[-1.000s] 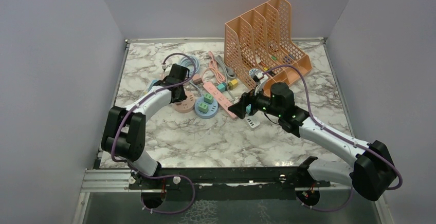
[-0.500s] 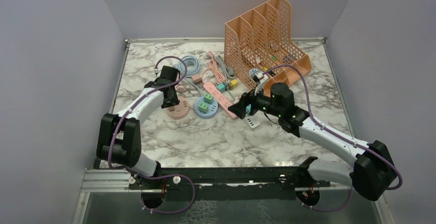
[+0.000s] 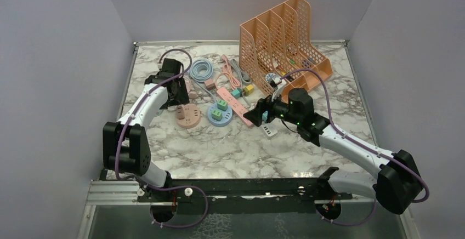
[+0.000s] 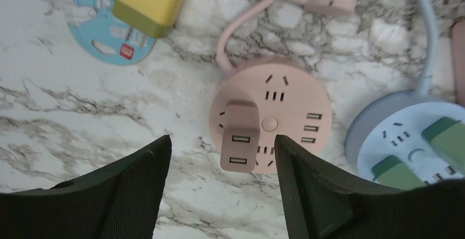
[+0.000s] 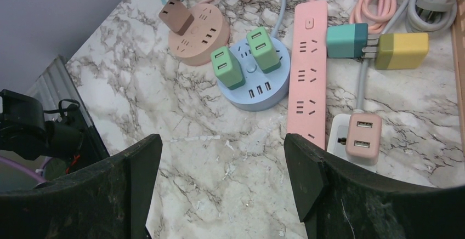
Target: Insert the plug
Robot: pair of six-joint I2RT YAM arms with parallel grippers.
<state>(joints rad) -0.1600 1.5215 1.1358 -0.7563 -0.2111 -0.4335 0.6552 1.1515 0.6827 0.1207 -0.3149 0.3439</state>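
Pink plug [image 4: 239,135] seated near round hub [image 4: 290,94]'s rim, left gripper [image 4: 221,146] splayed above

Enclosure seen from above. A white tabletop [image 3: 219,151] with grey marble veining was closed in on three sides by plain, pale lilac-grey panels: the back wall [image 3: 219,3], left wall [image 3: 49,85] and right wall [image 3: 417,58]. A metal rail [image 3: 109,192] ran along the near edge, above a dark, glossy floor [image 3: 247,222]. Lighting was even, with soft shadows.
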